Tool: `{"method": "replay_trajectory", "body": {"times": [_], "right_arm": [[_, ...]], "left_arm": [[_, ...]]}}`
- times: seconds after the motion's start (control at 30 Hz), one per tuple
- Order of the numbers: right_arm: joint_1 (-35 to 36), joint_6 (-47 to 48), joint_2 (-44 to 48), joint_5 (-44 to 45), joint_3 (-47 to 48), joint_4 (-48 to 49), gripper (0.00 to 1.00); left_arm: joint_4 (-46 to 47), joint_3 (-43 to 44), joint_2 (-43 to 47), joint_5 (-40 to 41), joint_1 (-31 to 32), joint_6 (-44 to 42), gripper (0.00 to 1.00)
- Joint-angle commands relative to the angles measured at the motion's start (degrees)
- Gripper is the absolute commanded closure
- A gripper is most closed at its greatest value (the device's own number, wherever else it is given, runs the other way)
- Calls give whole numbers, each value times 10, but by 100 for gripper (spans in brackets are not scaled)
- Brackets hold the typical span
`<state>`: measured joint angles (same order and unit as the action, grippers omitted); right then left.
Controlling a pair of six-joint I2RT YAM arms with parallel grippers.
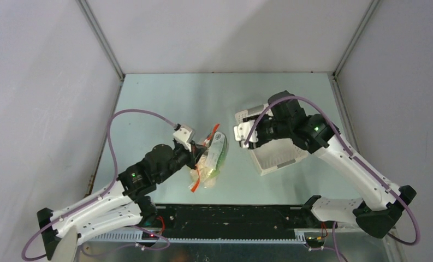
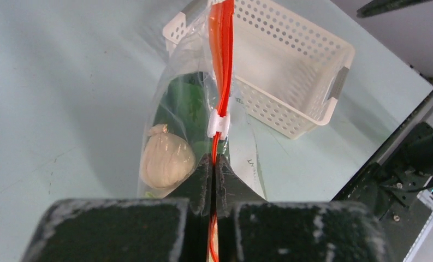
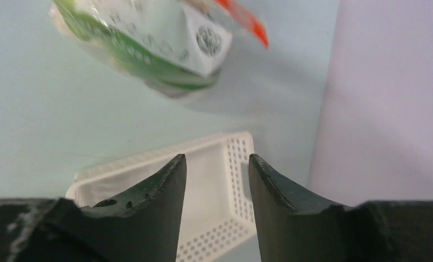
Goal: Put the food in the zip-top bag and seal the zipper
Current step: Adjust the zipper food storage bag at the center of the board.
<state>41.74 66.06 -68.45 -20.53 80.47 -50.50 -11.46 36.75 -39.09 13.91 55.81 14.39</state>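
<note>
Now the zipper runs straight out from the left claw.

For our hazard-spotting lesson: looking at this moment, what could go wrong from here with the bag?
1. The left gripper pinches only the thin zipper, so the zip-top bag, loaded with a pale lump and greens, might slip free.
2. The slider sits partway along; the stretch beyond may be unsealed, and contents could spill. The open right gripper holds nothing.

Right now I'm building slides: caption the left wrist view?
Left pincer shut on the red-orange zipper beside its white slider; zip-top bag holds food, white basket behind.
</note>
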Motion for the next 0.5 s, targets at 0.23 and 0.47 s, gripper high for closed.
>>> {"method": "replay_trajectory", "body": {"times": [0.23, 0.47], "right_arm": [[94, 49, -49, -125, 5, 74, 37], [130, 59, -118, -134, 29, 76, 37]], "left_arm": [[28, 24, -10, -112, 2, -30, 100], [27, 39, -17, -132, 2, -39, 100]]}}
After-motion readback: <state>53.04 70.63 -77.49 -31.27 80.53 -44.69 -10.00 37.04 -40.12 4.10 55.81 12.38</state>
